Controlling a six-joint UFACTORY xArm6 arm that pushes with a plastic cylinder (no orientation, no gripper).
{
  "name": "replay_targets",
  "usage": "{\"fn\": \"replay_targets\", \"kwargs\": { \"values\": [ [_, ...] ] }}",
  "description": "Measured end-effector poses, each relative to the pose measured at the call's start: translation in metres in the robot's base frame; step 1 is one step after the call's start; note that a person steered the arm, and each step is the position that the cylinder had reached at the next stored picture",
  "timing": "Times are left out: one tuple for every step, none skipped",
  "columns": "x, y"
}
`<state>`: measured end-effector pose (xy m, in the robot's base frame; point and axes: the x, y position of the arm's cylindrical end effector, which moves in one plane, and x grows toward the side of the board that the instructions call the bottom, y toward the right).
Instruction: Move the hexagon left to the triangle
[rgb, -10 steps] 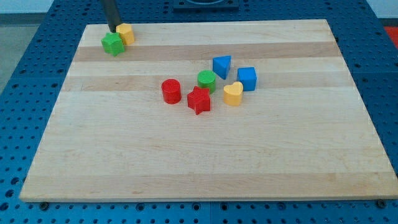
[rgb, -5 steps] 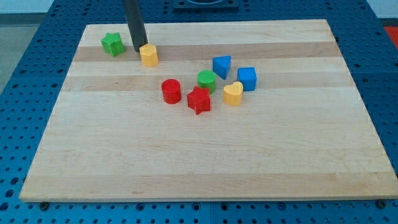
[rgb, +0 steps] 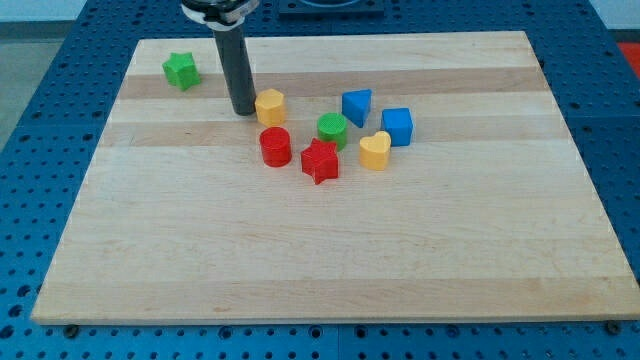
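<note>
Yellow hexagon (rgb: 270, 105): glossy faceted block, upper centre of frame, on pale wood-grain desk (rgb: 330, 250). My tip (rgb: 243, 112), end of a matte dark rod, sits just left of it, seemingly touching. No fingers fitted. Blue triangle (rgb: 356, 105) lies to the right, well apart; red cylinder (rgb: 275, 146) just below.

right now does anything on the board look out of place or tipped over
Nothing looks tipped or damaged. The only outlier is the green star block, alone near the board's top-left corner, apart from the others. My tip touches the left side of the yellow hexagon.
</note>
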<state>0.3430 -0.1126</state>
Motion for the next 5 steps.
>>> {"fn": "replay_targets", "kwargs": {
  "values": [
    [0.000,0.012],
    [0.000,0.022],
    [0.000,0.034],
    [0.000,0.048],
    [0.000,0.053]
  ]
}}
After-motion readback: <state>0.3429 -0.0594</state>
